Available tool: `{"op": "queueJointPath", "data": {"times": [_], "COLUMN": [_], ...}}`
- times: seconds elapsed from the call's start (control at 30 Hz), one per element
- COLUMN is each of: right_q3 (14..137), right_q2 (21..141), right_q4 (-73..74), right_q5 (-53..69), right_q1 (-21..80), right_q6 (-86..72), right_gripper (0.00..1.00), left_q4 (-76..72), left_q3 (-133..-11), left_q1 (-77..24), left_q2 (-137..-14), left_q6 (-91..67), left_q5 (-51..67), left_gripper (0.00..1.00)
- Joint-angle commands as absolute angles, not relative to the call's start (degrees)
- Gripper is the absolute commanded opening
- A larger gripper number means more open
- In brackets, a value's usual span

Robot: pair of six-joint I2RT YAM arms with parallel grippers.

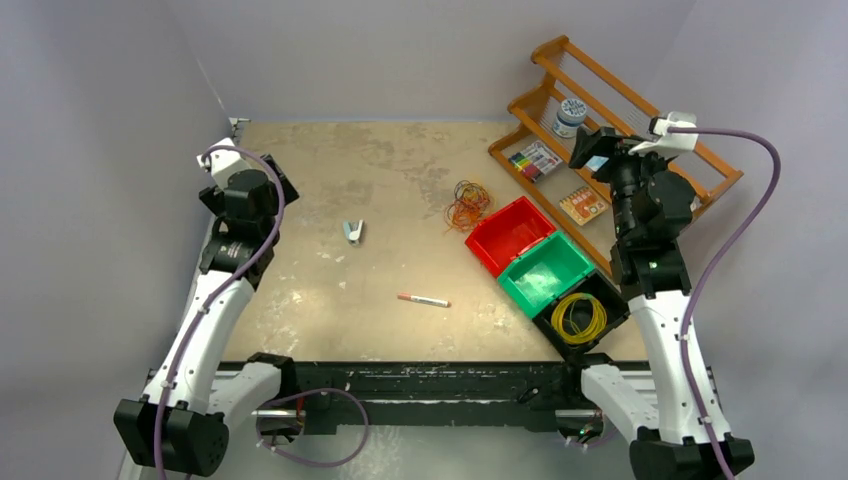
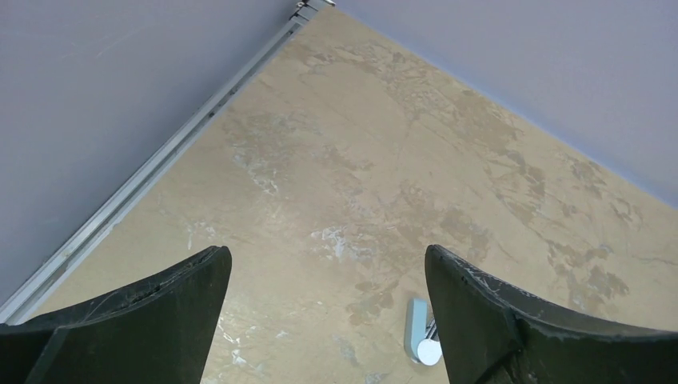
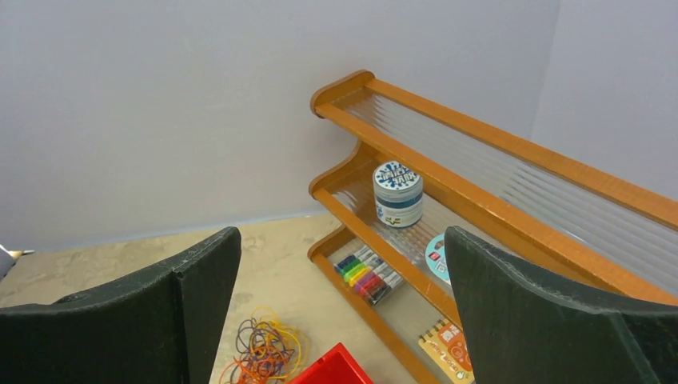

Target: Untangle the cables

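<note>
The cables (image 1: 467, 204) lie in a loose tangle of orange, yellow and dark purple loops on the table, just left of the red bin. The right wrist view shows the cables (image 3: 264, 352) low between the fingers, far below them. My right gripper (image 3: 342, 232) is open and empty, raised over the right side of the table near the wooden rack; the right gripper (image 1: 596, 150) faces the back wall and the rack. My left gripper (image 2: 328, 256) is open and empty too, held above bare tabletop at the left edge, and the left gripper (image 1: 226, 165) is far from the cables.
A red bin (image 1: 510, 232), a green bin (image 1: 545, 272) and a black bin (image 1: 580, 318) holding a yellow coil (image 1: 555, 318) stand in a diagonal row. The wooden rack (image 1: 620, 110) holds a jar (image 1: 571, 115), markers (image 1: 535, 160) and a notebook (image 1: 583, 205). A pen (image 1: 423, 300) and a pale blue clip (image 1: 353, 231) lie mid-table.
</note>
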State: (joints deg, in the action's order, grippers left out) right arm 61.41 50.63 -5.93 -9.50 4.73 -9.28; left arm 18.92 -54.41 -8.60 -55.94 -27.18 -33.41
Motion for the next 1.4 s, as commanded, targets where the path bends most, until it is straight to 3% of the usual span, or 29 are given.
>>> {"op": "queueJointPath", "data": {"times": [0.0, 0.23, 0.57, 0.77, 0.87, 1.03, 1.17, 1.37], "right_q3": [64.5, 64.4, 64.3, 64.8, 66.2, 70.2, 76.7, 84.6], "right_q2": [50.7, 52.0, 53.7, 58.0, 63.4, 75.5, 87.5, 100.5], "right_q4": [-6.6, -6.2, -3.5, -1.5, 0.5, 4.6, 9.3, 12.1], "right_q5": [-6.3, -3.7, -4.8, 1.0, 5.1, -0.7, 2.1, -1.8], "right_q1": [3.9, 3.6, 3.5, 3.5, 3.8, 11.8, 14.4, 18.5], "right_q6": [-10.3, -14.1, -18.6, -16.6, -16.4, -13.6, -11.2, -7.8], "right_gripper": [0.99, 0.99, 0.99, 0.99, 0.99, 0.99, 0.99, 0.99], "left_q4": [15.5, 20.9, 21.6, 15.9, 13.9, 14.4, 14.3, 15.0], "left_q3": [-57.9, -61.9, -63.6, -59.7, -58.3, -56.1, -55.1, -55.0], "left_q1": [-7.6, -7.3, -7.1, -7.0, -6.9, -6.9, -7.1, -7.0], "left_q2": [-55.0, -58.0, -59.4, -58.2, -56.6, -54.8, -54.8, -54.8], "left_q6": [-25.5, -31.4, -35.6, -33.1, -28.8, -26.0, -25.6, -23.9], "left_q5": [-30.2, -38.8, -36.5, -33.2, -29.2, -26.6, -19.6, -20.2], "left_gripper": [0.92, 0.94, 0.96, 0.97, 0.97, 0.98, 0.98, 0.98]}}
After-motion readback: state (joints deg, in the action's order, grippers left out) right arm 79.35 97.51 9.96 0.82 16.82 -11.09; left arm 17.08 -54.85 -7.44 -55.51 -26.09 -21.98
